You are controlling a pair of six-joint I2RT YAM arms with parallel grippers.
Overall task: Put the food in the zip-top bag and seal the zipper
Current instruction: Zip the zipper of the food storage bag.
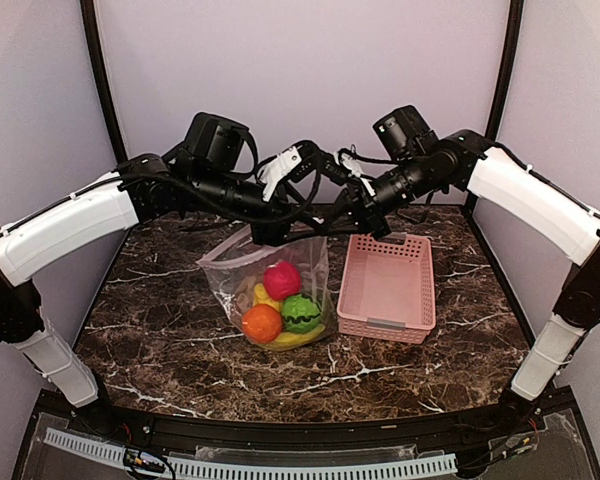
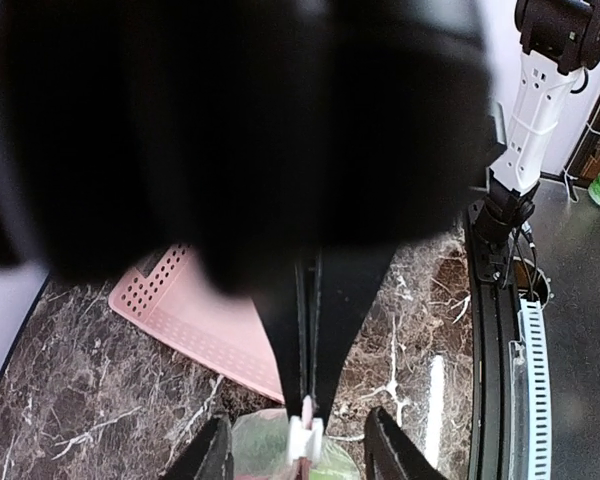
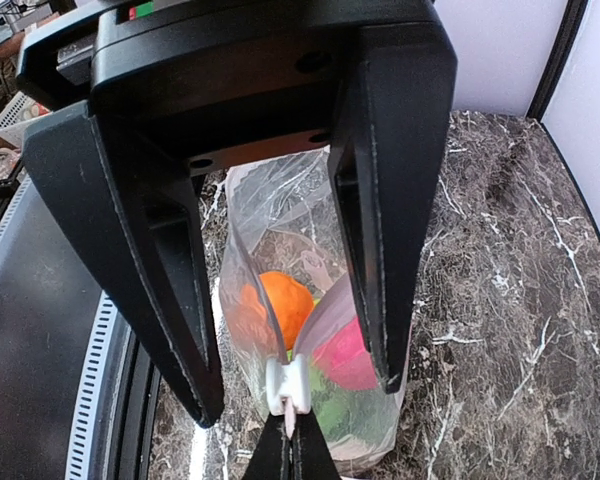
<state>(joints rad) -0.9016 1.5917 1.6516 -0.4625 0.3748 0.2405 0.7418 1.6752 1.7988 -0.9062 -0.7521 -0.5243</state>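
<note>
The zip-top bag [image 1: 238,275] hangs upright above the table with the food in it: an orange [image 1: 262,322], a red-pink ball [image 1: 282,279], a green piece [image 1: 300,313] and a yellow banana [image 1: 296,340]. My right gripper [image 3: 295,445] is shut on the pink end tab of the zipper [image 3: 248,268], just beside its white slider [image 3: 287,385]. From the slider the two mouth edges spread apart. My left gripper [image 2: 302,455] is open, one finger on each side of the slider [image 2: 305,435], not touching it.
An empty pink lattice basket [image 1: 385,325] stands right of the bag, close to it. Both arms meet above the bag at the back of the dark marble table [image 1: 180,350]. Black frame posts stand in the rear corners.
</note>
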